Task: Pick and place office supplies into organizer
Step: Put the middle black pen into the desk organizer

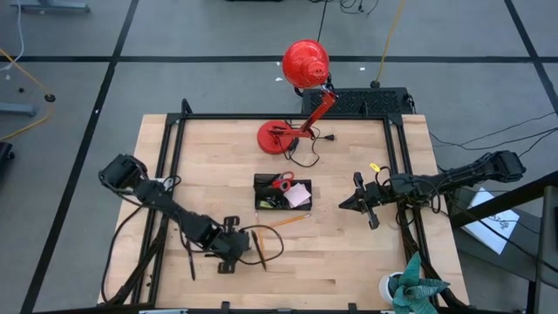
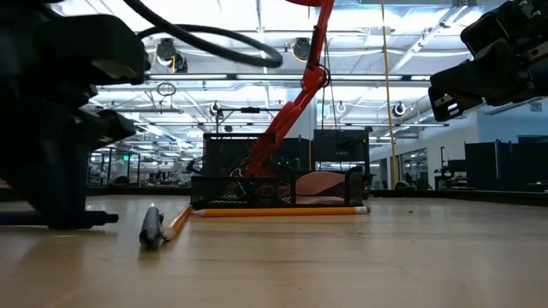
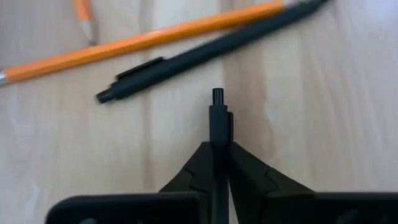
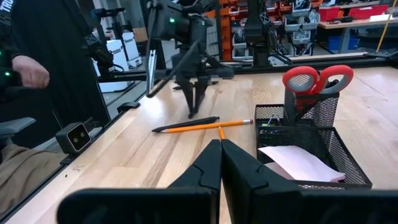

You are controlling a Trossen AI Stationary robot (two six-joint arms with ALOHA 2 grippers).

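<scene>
The black mesh organizer (image 1: pixel 282 194) (image 4: pixel 311 155) stands mid-table with red-handled scissors (image 1: pixel 281 181) (image 4: pixel 317 78) upright in it and a pink sticky pad (image 4: pixel 292 163) lying inside. A black pen (image 3: pixel 205 53) (image 4: pixel 186 124) and an orange pencil (image 3: pixel 137 42) (image 4: pixel 205 126) lie flat on the wood side by side. A second orange pencil (image 1: pixel 288 221) lies in front of the organizer. My left gripper (image 1: pixel 228 250) (image 3: pixel 217 144) is near the table's near edge, shut on another black pen. My right gripper (image 1: pixel 349 206) (image 4: pixel 221 149) hovers shut to the right of the organizer. My left gripper pinches a black pen between its two fingers. The pen lies level across the fingers, and its end (image 3: pixel 217 96) sticks out to the side of them. The fingers (image 4: pixel 194 93) point down at the table. Whether the pen's end touches the wood, I cannot tell.
A red desk lamp (image 1: pixel 301 87) stands at the far side on its round base (image 1: pixel 277 137). A black rail frame (image 1: pixel 174 157) runs along the table's edges. A person (image 4: pixel 37 74) is at the table's near side. Bare wood lies between the organizer and the right gripper.
</scene>
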